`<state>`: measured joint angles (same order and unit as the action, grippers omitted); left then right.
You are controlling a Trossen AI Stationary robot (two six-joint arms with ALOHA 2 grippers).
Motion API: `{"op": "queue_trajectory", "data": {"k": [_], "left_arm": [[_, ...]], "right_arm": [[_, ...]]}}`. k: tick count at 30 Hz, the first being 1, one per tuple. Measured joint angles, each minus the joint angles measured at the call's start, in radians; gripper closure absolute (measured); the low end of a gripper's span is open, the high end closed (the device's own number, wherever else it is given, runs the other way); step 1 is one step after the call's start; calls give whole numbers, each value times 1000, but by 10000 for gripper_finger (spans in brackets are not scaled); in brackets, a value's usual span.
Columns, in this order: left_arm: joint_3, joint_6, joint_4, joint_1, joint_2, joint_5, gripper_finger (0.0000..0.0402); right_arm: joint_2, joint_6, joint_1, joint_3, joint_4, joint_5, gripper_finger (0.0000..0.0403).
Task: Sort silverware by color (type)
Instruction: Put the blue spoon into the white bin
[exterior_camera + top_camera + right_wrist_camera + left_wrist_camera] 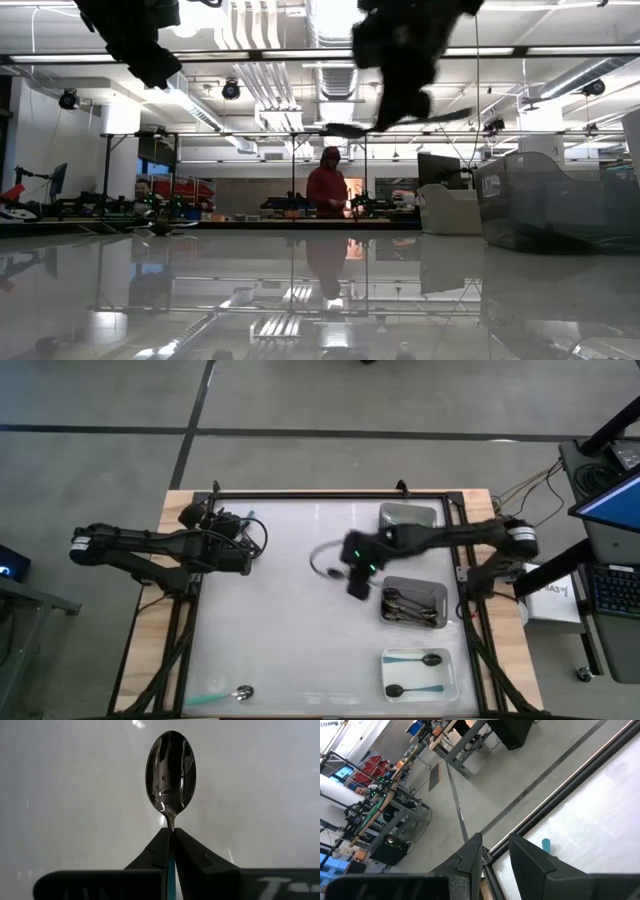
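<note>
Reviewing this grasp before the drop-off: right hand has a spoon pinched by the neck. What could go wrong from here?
1. The right hand grips the teal-handled spoon only at its thin neck, with the bowl sticking out past the fingertips; it could pivot or slip in transit.
2. Three trays sit close together: the tray of metal spoons is nearest, while the white tray holds teal-handled ones. A short drop would mis-sort.
3. One spoon lies near the table's front edge, an awkward pick later.
</note>
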<state>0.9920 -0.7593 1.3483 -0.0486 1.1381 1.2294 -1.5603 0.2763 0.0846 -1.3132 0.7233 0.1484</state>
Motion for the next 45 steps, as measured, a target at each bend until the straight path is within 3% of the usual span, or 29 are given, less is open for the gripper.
{"op": "queue_trajectory", "data": {"k": [7,11,16,20,28,45], "left_arm": [[0,-1,0,0,0,0,322],[0,-1,-1,0,0,0,322],[0,-3,-2,0,-1,6,322],[0,-47,-3,0,0,7,322],[0,-62,-5,0,0,8,322],[0,-62,-10,0,0,8,322]], "right_arm": [[173,148,-287,74,81,41,393],[233,364,-450,107,91,94,394],[285,491,-654,131,76,22,394],[279,566,-749,174,16,4,394],[283,652,-820,306,-288,5,394],[371,798,-825,530,-383,76,394]]}}
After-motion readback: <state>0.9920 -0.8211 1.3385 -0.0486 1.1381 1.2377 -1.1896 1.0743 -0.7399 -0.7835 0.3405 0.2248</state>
